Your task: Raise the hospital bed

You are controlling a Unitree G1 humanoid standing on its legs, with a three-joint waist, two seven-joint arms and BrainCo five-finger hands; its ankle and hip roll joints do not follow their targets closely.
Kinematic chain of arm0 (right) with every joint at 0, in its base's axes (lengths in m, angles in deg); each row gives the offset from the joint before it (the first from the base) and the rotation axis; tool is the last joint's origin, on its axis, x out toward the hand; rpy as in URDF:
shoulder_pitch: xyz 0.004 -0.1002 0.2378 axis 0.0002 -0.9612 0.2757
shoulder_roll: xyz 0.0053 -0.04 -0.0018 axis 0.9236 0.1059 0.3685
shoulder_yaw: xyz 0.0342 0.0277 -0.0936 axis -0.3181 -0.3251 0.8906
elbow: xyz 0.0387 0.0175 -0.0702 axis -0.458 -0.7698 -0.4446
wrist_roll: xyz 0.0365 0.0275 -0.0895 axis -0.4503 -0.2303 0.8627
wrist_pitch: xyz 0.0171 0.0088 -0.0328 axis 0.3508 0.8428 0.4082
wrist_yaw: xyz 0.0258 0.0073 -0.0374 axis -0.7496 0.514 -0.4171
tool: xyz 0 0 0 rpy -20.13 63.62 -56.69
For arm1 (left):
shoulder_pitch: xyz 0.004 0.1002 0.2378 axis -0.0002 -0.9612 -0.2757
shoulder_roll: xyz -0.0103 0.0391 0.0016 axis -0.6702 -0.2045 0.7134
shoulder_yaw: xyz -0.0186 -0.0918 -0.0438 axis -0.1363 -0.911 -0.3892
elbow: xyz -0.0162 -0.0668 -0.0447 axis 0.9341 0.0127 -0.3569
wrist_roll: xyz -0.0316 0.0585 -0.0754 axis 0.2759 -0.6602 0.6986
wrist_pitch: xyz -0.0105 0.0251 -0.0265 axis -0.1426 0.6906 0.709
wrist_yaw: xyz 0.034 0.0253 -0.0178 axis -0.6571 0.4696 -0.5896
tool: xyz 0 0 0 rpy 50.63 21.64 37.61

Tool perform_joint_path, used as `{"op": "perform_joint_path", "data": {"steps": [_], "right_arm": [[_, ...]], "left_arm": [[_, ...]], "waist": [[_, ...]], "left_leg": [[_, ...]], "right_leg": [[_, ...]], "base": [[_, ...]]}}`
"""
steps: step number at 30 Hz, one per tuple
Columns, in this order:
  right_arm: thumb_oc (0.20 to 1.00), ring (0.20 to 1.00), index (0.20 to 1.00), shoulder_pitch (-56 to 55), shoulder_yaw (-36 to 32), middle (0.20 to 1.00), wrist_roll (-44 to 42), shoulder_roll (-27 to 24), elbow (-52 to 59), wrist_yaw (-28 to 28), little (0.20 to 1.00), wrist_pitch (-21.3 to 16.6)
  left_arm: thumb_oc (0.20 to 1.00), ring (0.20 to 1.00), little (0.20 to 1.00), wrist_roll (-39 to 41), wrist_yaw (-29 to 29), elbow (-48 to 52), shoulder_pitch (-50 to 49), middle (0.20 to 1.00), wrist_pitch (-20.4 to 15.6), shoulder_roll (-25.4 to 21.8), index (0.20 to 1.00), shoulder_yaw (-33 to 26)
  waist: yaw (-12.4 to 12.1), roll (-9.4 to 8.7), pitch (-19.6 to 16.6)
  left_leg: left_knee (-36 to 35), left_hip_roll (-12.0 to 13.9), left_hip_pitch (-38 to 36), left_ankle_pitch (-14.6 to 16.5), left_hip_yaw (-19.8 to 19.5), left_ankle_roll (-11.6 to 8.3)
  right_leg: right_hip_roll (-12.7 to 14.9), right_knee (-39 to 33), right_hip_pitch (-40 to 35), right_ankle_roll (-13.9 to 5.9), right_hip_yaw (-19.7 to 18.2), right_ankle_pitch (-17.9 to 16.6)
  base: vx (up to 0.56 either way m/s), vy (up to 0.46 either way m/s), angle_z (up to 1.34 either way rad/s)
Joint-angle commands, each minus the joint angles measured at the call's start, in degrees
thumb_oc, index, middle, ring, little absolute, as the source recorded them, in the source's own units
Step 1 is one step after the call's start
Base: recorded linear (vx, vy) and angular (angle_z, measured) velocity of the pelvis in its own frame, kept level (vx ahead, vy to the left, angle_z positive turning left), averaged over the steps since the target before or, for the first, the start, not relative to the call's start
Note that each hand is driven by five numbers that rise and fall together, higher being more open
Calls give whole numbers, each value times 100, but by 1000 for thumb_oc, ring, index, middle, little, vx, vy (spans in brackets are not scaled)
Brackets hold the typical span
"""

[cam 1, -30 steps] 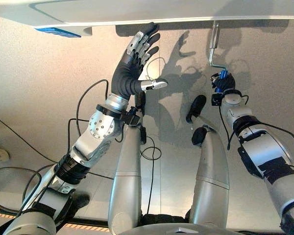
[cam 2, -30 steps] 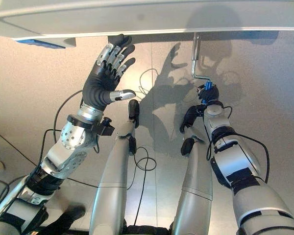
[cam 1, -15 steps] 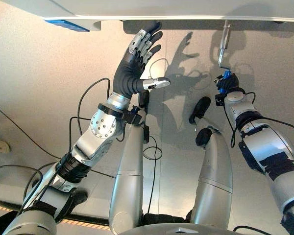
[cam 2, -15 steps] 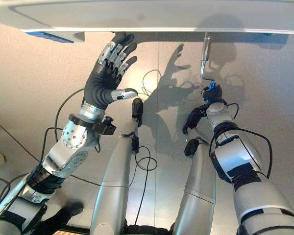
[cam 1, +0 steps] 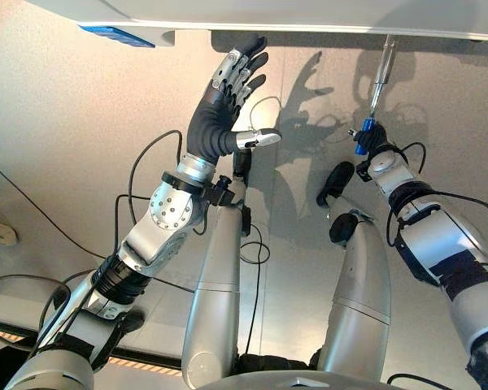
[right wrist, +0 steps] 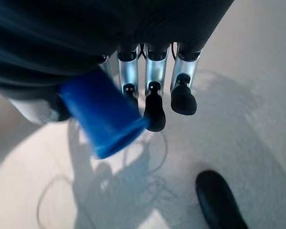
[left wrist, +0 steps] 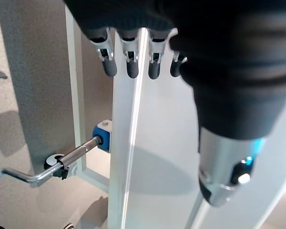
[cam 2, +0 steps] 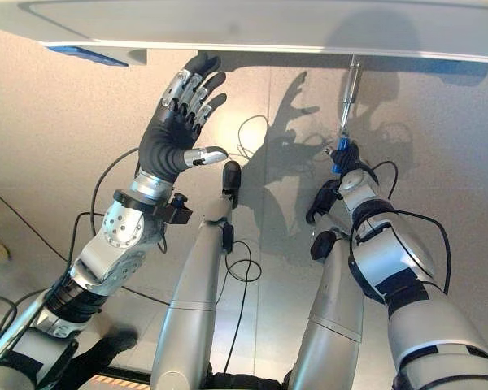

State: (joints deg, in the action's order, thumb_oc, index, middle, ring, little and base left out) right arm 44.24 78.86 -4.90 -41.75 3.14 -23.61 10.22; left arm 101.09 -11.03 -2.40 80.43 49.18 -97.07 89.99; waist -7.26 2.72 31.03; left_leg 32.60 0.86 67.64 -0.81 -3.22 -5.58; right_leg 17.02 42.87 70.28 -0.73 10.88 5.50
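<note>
Blue plastic marks the spot: the blue grip point(cam 1: 360, 139) at the end of the bed's metal crank handle point(cam 1: 379, 75) sits inside the right hand point(cam 1: 372, 145), whose fingers are curled round it. In the right wrist view the blue grip point(right wrist: 101, 116) pokes out past the dark ribbed cover, with the dark-tipped fingers point(right wrist: 154, 112) bent down just beside it. The steel shaft of the crank runs up from the grip to the underside of the hospital bed point(cam 1: 309, 15), whose pale frame stretches along the far edge of the scene. In the left wrist view the crank handle point(left wrist: 57, 165) shows its bent shape clearly, the straight part going into a blue and white fitting point(left wrist: 103, 137) on the bed's frame point(left wrist: 128, 157).

Over on the other side, the left hand point(cam 1: 224, 106) is raised with its fingers spread straight and the thumb sticking out sideways, holding nothing. Its fingertips point(cam 2: 202, 65) reach up to the bed's lower edge; whether they actually touch it I cannot tell. A blue label point(cam 1: 115, 36) sits on the bed's edge further to the left. The two hands are well apart, the left hand near the middle of the bed's edge and the right hand down by the crank. Beneath everything lies a pale beige floor point(cam 1: 57, 122).
</note>
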Motion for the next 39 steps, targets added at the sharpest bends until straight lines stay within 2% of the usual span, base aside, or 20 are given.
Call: {"op": "perform_joint_path", "data": {"steps": [1, 2, 5, 12, 16, 18, 20, 22, 28, 39], "right_arm": [[200, 200, 200, 19, 631, 200, 403, 867, 1033, -315, 200, -535], [200, 200, 200, 10, 633, 200, 400, 865, 1048, -317, 200, -528], [200, 200, 200, -237, 478, 200, -168, 752, 2110, -339, 200, -764], [200, 200, 200, -844, 357, 200, -1048, 258, 4330, -732, 200, -1199], [200, 200, 200, -1103, 241, 200, -1412, 125, 4890, -815, 200, -1308], [200, 200, 200, -1438, 38, 200, -1953, -89, 5642, -906, 200, -1491], [200, 200, 200, -1529, -23, 200, -2070, -146, 5830, -929, 200, -1541], [200, 200, 200, -1872, -252, 200, -2583, -330, 6455, -998, 200, -1748], [200, 200, 200, -2525, -844, 200, -3404, -547, 7252, -1097, 200, -2034], [200, 200, 200, -3415, -1996, 200, -4019, -829, 8139, -989, 200, -2349]], "left_arm": [[1000, 1000, 1000, -192, 8, 885, -291, 1000, -265, 278, 1000, -289], [1000, 1000, 1000, -192, 8, 889, -298, 1000, -264, 276, 1000, -292], [1000, 1000, 1000, -213, -33, 878, -436, 1000, -278, 178, 1000, -423], [1000, 1000, 1000, -184, 6, 857, -600, 1000, -380, -78, 1000, -484], [1000, 1000, 1000, -171, 32, 865, -660, 1000, -400, -167, 1000, -502], [1000, 1000, 1000, -192, 43, 847, -699, 1000, -424, -293, 1000, -549], [1000, 1000, 1000, -169, 47, 842, -731, 1000, -442, -311, 1000, -574], [1000, 1000, 1000, -156, 65, 809, -775, 1000, -480, -368, 1000, -623], [1000, 1000, 1000, -103, 158, 796, -949, 1000, -563, -474, 1000, -743], [1000, 1000, 1000, 119, 464, 950, -1331, 1000, -597, -595, 1000, -1034]], "waist": [[-92, 493, -124], [-90, 488, -124], [16, 376, -124], [149, 263, -124], [190, 242, -124], [266, 182, -124], [292, 163, -124], [373, 112, -124], [495, 26, -124], [671, -107, -124]], "left_leg": [[46, -21, 286, 97, 297, 164], [44, -21, 282, 97, 301, 164], [14, 8, 241, 96, 310, 172], [-11, 65, 171, 97, 355, 181], [-16, 76, 135, 84, 364, 174], [-58, 102, 63, 72, 389, 173], [-64, 104, 55, 67, 401, 175], [-104, 118, -8, 47, 417, 170], [-278, 178, -229, -5, 479, 143], [-436, 253, -596, 3, 536, 123]], "right_leg": [[33, -209, -88, -750, -312, -373], [33, -207, -88, -750, -316, -371], [0, -243, -97, -740, -349, -385], [-9, -293, -118, -750, -381, -398], [-13, -297, -137, -749, -393, -408], [-24, -359, -187, -753, -406, -432], [-24, -370, -194, -759, -406, -447], [-35, -426, -235, -763, -435, -476], [-44, -685, -419, -820, -486, -626], [-86, -959, -740, -854, -530, -724]], "base": [[0, 0, 0], [0, 0, 0], [4, 7, -3], [4, -2, -3], [1, -3, -1], [0, 0, 0], [0, 0, 0], [0, 0, 0], [-9, 4, -3], [-10, -11, -7]]}}
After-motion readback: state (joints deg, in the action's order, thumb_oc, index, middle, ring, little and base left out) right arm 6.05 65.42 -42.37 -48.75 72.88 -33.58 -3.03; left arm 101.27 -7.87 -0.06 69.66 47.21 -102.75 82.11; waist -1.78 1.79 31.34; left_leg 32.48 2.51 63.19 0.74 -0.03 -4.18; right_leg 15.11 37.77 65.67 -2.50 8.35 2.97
